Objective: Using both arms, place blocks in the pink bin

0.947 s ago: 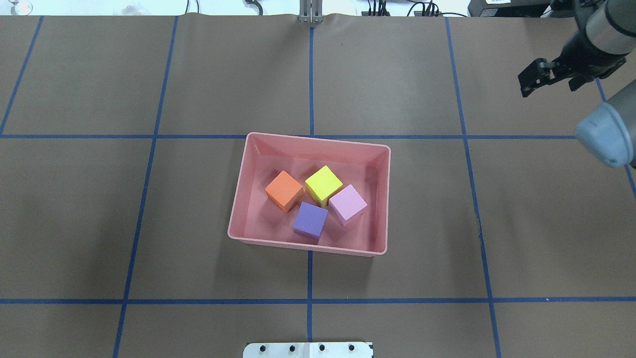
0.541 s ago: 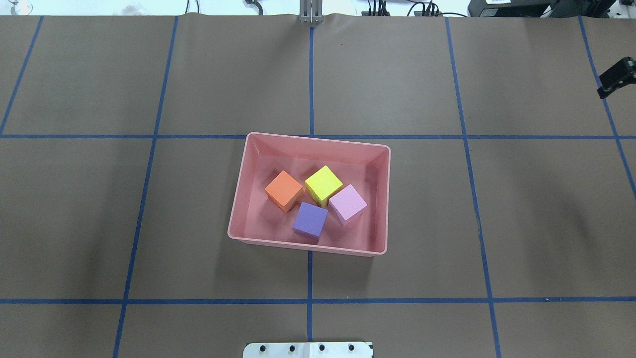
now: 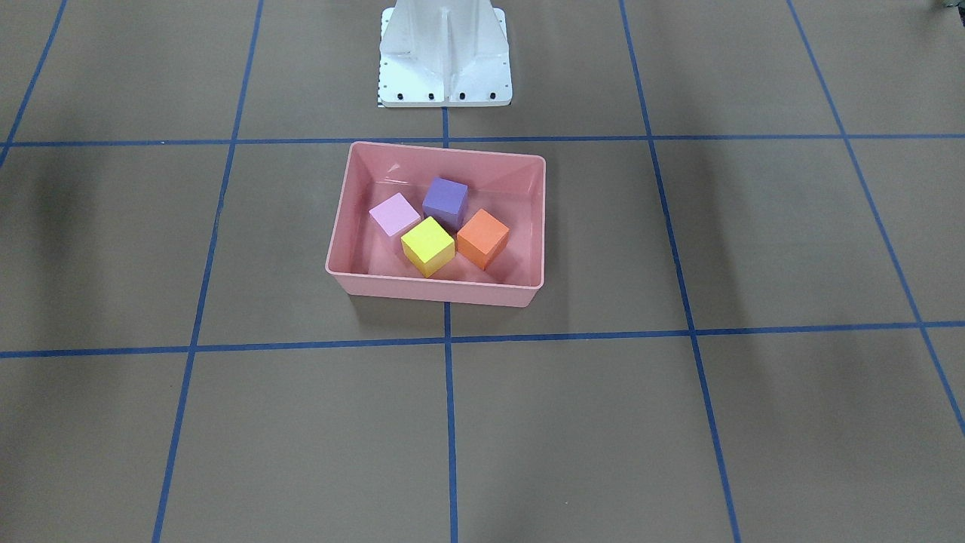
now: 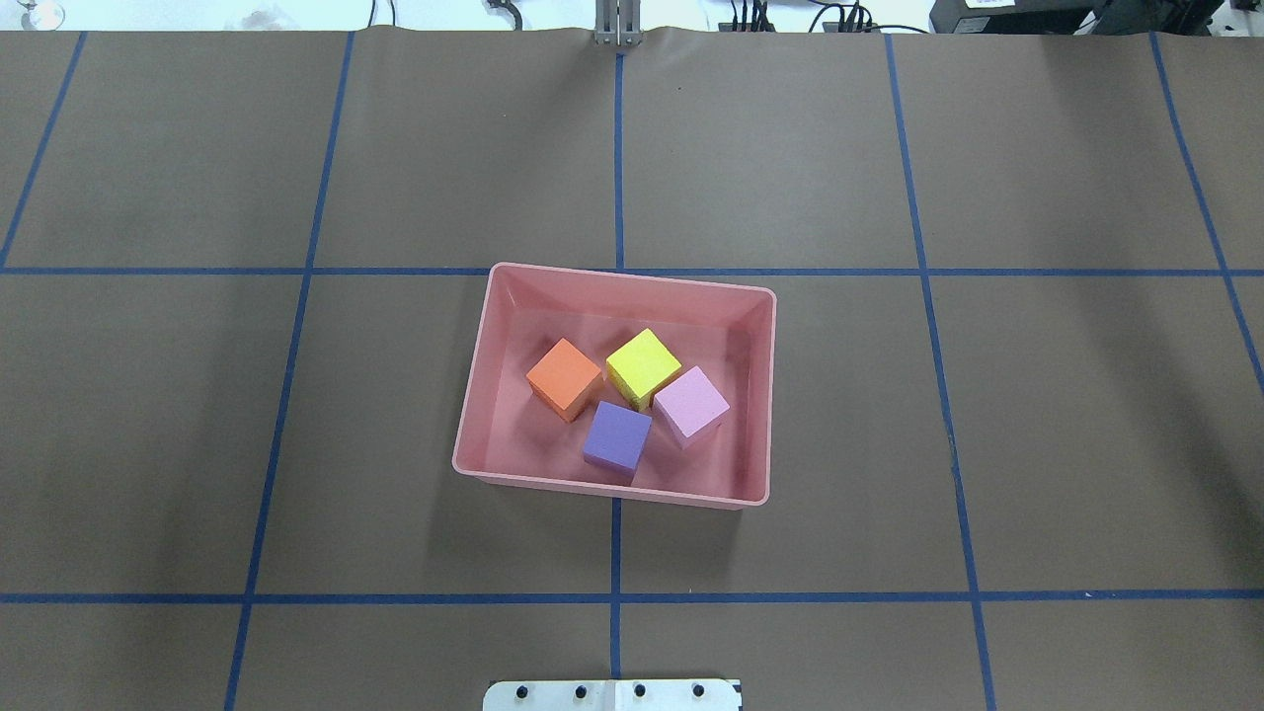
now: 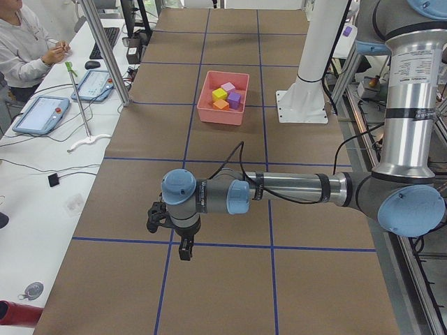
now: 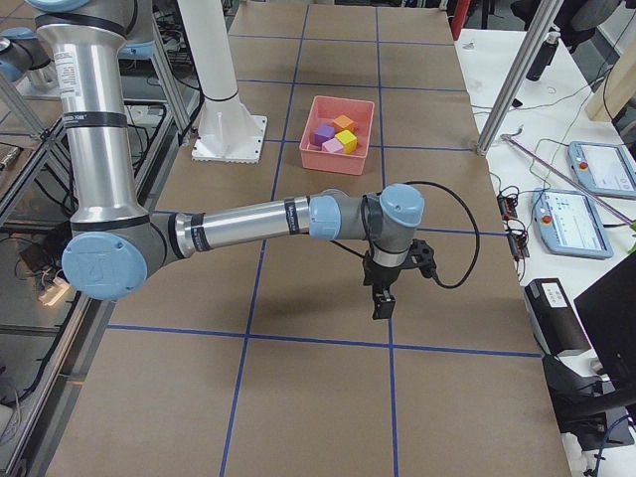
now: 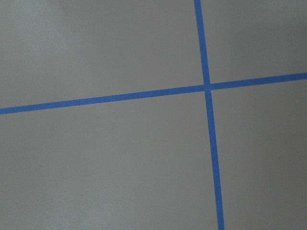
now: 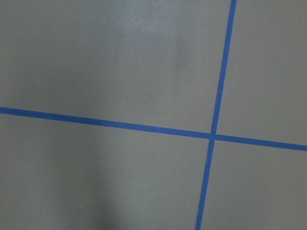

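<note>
The pink bin (image 4: 632, 279) sits at the table's middle; it also shows in the front-facing view (image 3: 433, 290). Inside it lie the orange block (image 4: 564, 378), yellow block (image 4: 643, 366), light pink block (image 4: 690, 402) and purple block (image 4: 616, 436), close together. Both arms are out of the overhead view. My left gripper (image 5: 183, 248) shows only in the exterior left view, high over bare table far from the bin. My right gripper (image 6: 381, 303) shows only in the exterior right view, likewise far from the bin. I cannot tell whether either is open or shut.
The white base column (image 3: 445, 53) stands just behind the bin. Blue tape lines grid the brown table. An operator (image 5: 24, 42) sits by tablets (image 5: 42, 114) on the white side bench. Metal posts (image 6: 517, 79) stand at the table's far edge.
The right arm and gripper have swung out of the overhead view past its right edge. The bin and the four blocks have not moved.
</note>
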### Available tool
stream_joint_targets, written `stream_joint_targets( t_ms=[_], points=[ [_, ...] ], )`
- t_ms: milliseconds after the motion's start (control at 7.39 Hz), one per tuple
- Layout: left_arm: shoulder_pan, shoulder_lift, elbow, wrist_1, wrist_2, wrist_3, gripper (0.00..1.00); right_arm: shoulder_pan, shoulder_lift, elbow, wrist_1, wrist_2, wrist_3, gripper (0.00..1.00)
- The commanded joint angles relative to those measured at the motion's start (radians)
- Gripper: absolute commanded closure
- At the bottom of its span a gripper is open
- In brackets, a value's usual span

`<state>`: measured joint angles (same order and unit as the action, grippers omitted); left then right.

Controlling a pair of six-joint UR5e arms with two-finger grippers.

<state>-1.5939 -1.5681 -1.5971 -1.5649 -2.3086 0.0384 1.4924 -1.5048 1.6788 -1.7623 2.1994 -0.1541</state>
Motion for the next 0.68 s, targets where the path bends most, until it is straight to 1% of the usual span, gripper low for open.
stream_joint_targets(
  t_ms=[0, 406, 541],
  points=[
    [0.003, 0.0, -0.009, -0.004, -0.008, -0.025, 0.0, 0.08, -0.075, -0.019, 0.001, -0.001, -0.053, 0.0],
    [0.005, 0.002, -0.032, -0.001, 0.003, -0.018, 0.0, 0.095, -0.08, -0.019, 0.001, -0.001, -0.048, 0.0],
    [0.003, 0.019, -0.044, -0.012, -0.005, 0.006, 0.0, 0.095, -0.078, -0.019, 0.001, -0.001, -0.045, 0.0]
  ],
)
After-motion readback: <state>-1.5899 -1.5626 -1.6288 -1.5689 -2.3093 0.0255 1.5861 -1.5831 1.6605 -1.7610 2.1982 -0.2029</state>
